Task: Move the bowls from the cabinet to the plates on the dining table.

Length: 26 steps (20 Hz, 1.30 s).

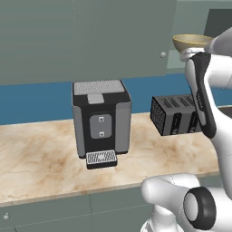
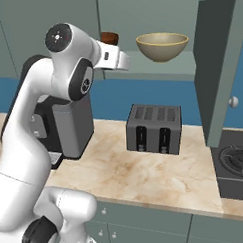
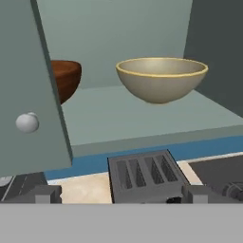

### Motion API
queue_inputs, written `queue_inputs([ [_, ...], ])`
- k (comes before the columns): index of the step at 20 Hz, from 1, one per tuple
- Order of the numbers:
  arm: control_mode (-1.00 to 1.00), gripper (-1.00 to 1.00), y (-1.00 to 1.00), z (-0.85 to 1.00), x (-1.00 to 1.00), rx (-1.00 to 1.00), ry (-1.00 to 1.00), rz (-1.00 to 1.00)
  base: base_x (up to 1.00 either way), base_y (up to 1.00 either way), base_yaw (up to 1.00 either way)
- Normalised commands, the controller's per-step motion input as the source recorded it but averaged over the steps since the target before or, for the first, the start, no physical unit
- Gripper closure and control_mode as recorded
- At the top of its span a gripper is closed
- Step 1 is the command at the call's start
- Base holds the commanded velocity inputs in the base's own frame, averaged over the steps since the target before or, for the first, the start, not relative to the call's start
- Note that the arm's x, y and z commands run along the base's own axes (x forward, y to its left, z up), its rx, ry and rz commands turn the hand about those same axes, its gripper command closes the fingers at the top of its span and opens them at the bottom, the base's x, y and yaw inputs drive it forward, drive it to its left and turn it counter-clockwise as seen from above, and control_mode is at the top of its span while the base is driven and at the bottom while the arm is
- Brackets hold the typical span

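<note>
Bowls [image 3: 161, 78] face raised, level hand [image 3: 121, 193].

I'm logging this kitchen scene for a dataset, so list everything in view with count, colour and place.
Bowls: 2, pale olive and dark red-brown, on the cabinet shelf.
Cabinet: 1, grey-green, right door open, above the worktop.
Toaster: 1, dark grey, on the worktop below the shelf.
Coffee machine: 1, black and grey, on the worktop.
Worktop: 1, beige marble.
Stove: 1, dark, right of the toaster.
Gripper: 1, dark fingertips apart, facing the shelf.
</note>
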Motion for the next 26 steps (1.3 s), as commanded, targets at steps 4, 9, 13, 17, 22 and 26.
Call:
queue_inputs([
  [4, -1.00, -1.00, 0.30, 0.07, 0.01, 0.00, 0.00, 0.07, 0.00, 0.00, 0.00],
  [9, -1.00, -1.00, 0.31, 0.06, 0.04, 0.00, 0.00, 0.01, 0.00, 0.00, 0.00],
  [13, -1.00, -1.00, 0.30, 0.02, 0.03, 0.00, 0.00, 0.00, 0.00, 0.00, 0.00],
  [17, -1.00, -1.00, 0.25, 0.00, 0.03, 0.00, -0.01, 0.00, 0.00, 0.00, 0.00],
  [22, -1.00, -1.00, 0.24, 0.00, 0.04, 0.00, 0.00, 0.00, 0.00, 0.00, 0.00],
  [26, -1.00, -1.00, 0.23, 0.00, 0.10, 0.00, 0.00, 0.00, 0.00, 0.00, 0.00],
])
